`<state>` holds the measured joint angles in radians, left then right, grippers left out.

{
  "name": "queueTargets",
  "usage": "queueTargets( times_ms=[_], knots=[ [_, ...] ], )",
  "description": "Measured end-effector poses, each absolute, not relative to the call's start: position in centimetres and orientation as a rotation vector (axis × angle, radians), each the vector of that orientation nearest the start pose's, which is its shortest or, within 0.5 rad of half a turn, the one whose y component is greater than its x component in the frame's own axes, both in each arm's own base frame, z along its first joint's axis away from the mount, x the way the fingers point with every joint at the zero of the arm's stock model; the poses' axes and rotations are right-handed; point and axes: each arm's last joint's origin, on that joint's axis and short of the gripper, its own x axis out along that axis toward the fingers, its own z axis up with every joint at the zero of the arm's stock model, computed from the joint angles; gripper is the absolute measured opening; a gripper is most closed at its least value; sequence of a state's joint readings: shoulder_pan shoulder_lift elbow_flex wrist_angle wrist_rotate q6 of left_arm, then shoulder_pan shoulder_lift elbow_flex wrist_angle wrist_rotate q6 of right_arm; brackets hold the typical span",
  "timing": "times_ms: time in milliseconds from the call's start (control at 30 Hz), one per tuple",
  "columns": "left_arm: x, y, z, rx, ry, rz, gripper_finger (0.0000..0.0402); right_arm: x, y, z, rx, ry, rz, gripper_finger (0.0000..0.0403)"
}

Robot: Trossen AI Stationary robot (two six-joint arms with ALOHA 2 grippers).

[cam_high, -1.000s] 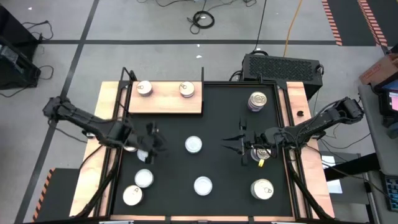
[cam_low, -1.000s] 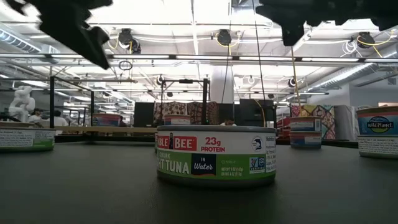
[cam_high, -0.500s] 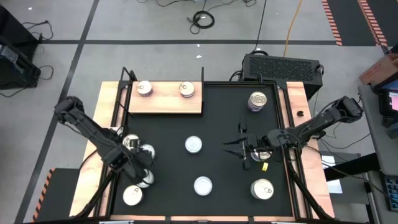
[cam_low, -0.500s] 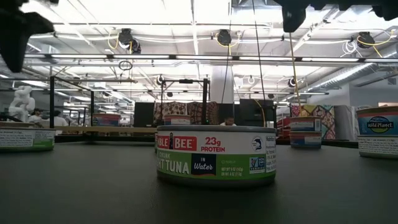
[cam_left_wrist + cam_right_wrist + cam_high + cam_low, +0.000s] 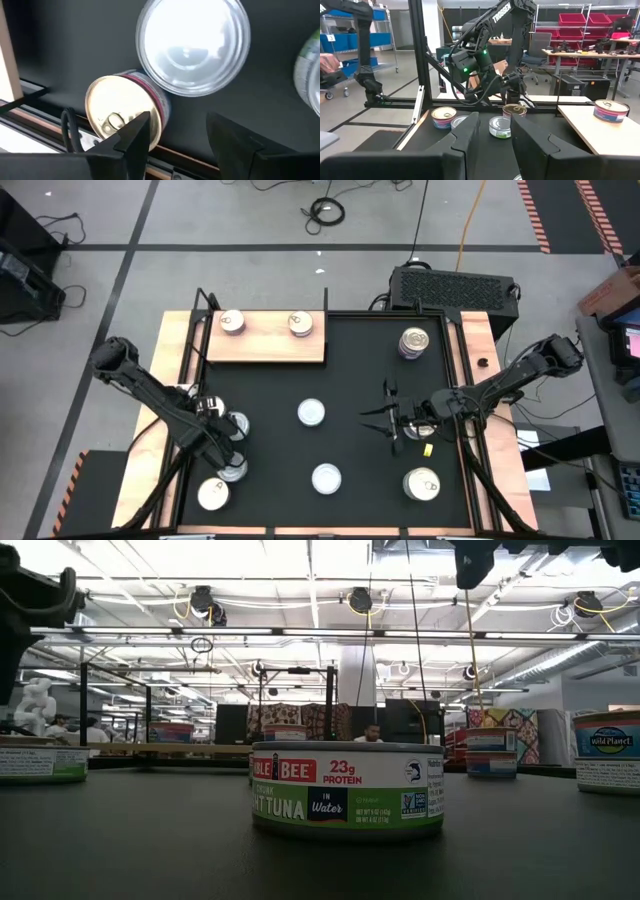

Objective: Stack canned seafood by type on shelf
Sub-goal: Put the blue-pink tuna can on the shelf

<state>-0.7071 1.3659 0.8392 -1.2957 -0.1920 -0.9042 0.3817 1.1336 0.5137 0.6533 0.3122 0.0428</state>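
I see the left gripper (image 5: 175, 135) spread above a gold-lidded tin (image 5: 122, 112) beside a silver tin (image 5: 192, 45), and the right gripper (image 5: 388, 417) spread mid-counter.

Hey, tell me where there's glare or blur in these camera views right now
Left wrist view: glare washes out the silver tin; the gold-lidded tin and the left gripper are soft. Low view: the ceiling lights flare, but the tuna can label reads sharply. High view: evenly lit.

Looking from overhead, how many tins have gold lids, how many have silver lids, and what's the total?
Gold-lid tins: 7
Silver-lid tins: 4
Total: 11 in sight; more may be hidden.
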Motion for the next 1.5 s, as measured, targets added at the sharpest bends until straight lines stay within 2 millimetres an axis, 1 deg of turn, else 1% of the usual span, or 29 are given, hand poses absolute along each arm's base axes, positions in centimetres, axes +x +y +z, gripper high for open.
queueTargets(
  times_ms=[233, 367, 533, 633, 733, 833, 1067, 1233, 1433, 1500],
  knots=[
    [13.3, -10.6, 17.9, 0.147, 1.619, 0.460, 0.0193, 22.4, 8.0, 25.2, 0.052, -0.030, 0.070, 0.0105],
    [13.0, -10.4, 16.8, 0.122, 1.606, 0.470, 0.0193, 22.4, 8.0, 25.2, 0.052, -0.030, 0.070, 0.0105],
    [12.9, -10.3, 16.4, 0.117, 1.607, 0.467, 0.0193, 22.4, 8.0, 25.2, 0.052, -0.030, 0.069, 0.0105],
    [12.7, -10.1, 16.1, 0.126, 1.617, 0.474, 0.0180, 22.4, 8.0, 24.9, 0.042, -0.001, 0.061, 0.0105],
    [12.5, -10.0, 15.7, 0.127, 1.617, 0.474, 0.0159, 22.6, 7.9, 23.9, 0.057, 0.089, 0.051, 0.0105],
    [12.5, -9.9, 15.6, 0.131, 1.613, 0.476, 0.0139, 23.3, 7.6, 22.7, 0.067, 0.150, 0.024, 0.0105],
    [12.5, -9.9, 15.6, 0.134, 1.607, 0.476, 0.0108, 25.8, 6.9, 20.4, 0.066, 0.182, -0.023, 0.0105],
    [12.5, -9.9, 15.6, 0.136, 1.607, 0.475, 0.0081, 28.0, 7.0, 20.8, 0.067, 0.190, -0.002, 0.0105],
    [12.5, -9.7, 15.6, 0.177, 1.584, 0.493, 0.0019, 30.2, 7.6, 21.5, 0.038, 0.263, 0.029, 0.0105],
    [12.5, -9.7, 15.7, 0.180, 1.581, 0.492, 0.0006, 30.7, 7.8, 21.6, 0.031, 0.291, 0.029, 0.0105]
  ],
)
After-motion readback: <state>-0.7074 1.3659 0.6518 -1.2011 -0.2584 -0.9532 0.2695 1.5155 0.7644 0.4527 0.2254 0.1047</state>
